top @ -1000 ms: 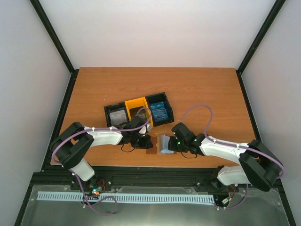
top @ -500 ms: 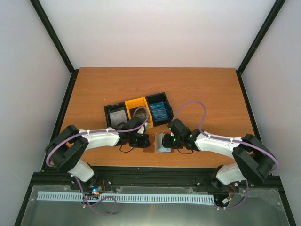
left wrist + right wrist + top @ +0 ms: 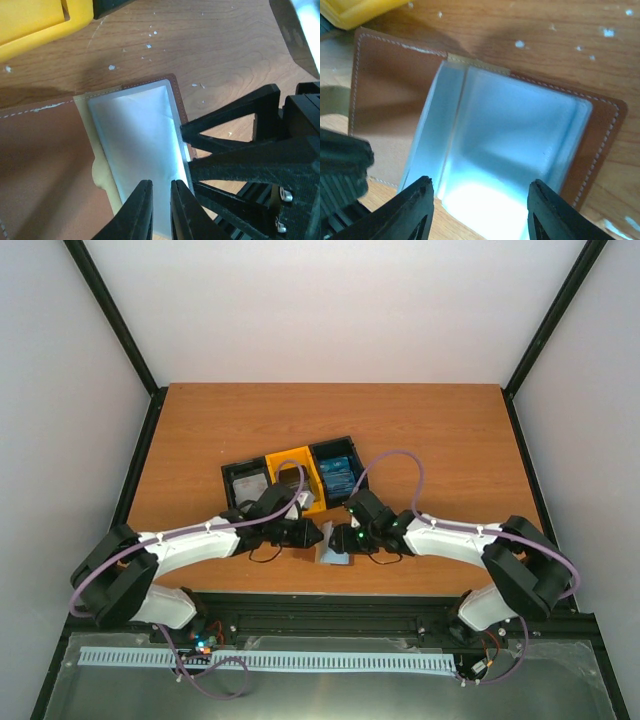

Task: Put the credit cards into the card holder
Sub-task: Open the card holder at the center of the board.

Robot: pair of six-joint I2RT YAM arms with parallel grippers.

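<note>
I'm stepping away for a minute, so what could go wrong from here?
The grippers crowd together over the holder; the right gripper could knock the left gripper. Neither gripper seems to hold the pale pocket, so it may slip. The holder lies near the table edge; a nudge could push it off.

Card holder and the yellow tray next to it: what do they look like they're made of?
The card holder looks like brown leather or an imitation, matt, with pale stitching along its edge. Its inner pocket is a thin, glossy, translucent blue-grey sheet, probably plastic. The tray looks like smooth, shiny moulded plastic, judging by its rounded edge.
</note>
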